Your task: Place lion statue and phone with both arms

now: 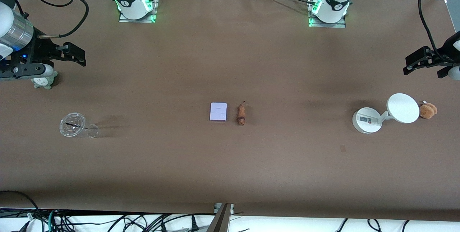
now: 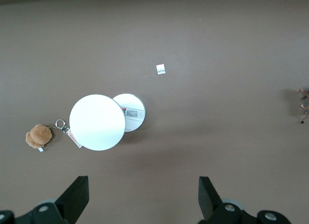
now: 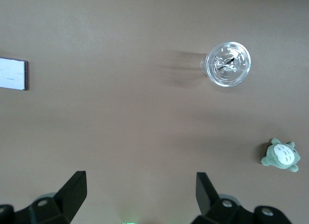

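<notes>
Both end effectors, left and right, are hanging spread and empty at the frame's edges while phone and lion statue are lying untouched mid-frame on the surface.

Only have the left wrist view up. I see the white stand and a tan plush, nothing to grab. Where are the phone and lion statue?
Observer: The phone lies flat mid-table, with the lion statue beside it, toward the left arm's end.
Operator: Touching?
Observer: No, bare table shows between them.
Operator: Right gripper holding anything?
Observer: No. The right gripper is open and empty, up above the table's right-arm end, near a grey-green plush.
Operator: Anything else down there?
Observer: A clear cup, nearer the front camera than that plush.
</notes>
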Action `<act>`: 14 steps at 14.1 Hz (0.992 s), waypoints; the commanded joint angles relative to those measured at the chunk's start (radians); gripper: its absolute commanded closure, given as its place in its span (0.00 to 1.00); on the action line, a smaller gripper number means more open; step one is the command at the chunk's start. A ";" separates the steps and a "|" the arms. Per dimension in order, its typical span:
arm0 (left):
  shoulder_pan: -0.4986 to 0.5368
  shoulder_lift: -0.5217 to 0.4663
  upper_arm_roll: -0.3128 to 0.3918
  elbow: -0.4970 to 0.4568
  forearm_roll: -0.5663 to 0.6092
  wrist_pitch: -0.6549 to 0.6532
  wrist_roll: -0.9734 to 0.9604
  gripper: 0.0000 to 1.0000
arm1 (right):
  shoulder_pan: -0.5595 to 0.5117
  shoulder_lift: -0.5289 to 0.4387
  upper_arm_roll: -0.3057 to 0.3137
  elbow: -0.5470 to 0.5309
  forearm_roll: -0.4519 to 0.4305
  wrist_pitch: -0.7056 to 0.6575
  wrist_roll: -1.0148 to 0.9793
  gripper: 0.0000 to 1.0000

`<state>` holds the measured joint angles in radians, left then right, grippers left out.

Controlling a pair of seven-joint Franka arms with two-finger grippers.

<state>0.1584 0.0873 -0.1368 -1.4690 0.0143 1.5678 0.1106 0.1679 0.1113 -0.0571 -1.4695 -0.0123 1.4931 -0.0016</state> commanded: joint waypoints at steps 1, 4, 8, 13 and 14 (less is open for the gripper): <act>-0.009 -0.006 -0.015 0.024 0.048 -0.006 0.034 0.00 | -0.002 0.010 0.003 0.023 0.003 -0.007 0.008 0.00; -0.022 -0.006 -0.029 0.052 0.073 -0.017 0.041 0.00 | -0.004 0.008 0.003 0.023 0.003 -0.007 0.008 0.00; -0.022 -0.006 -0.027 0.052 0.049 -0.037 0.040 0.00 | -0.004 0.010 0.003 0.023 0.003 -0.007 0.006 0.00; -0.028 0.055 -0.029 0.039 -0.030 -0.046 0.043 0.00 | -0.004 0.008 0.003 0.023 0.003 -0.007 0.005 0.00; -0.030 0.104 -0.029 0.038 -0.028 -0.066 0.043 0.00 | -0.004 0.008 0.003 0.023 0.003 -0.007 0.005 0.00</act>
<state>0.1326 0.1145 -0.1690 -1.4412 0.0059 1.5303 0.1274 0.1679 0.1116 -0.0571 -1.4693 -0.0123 1.4931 -0.0016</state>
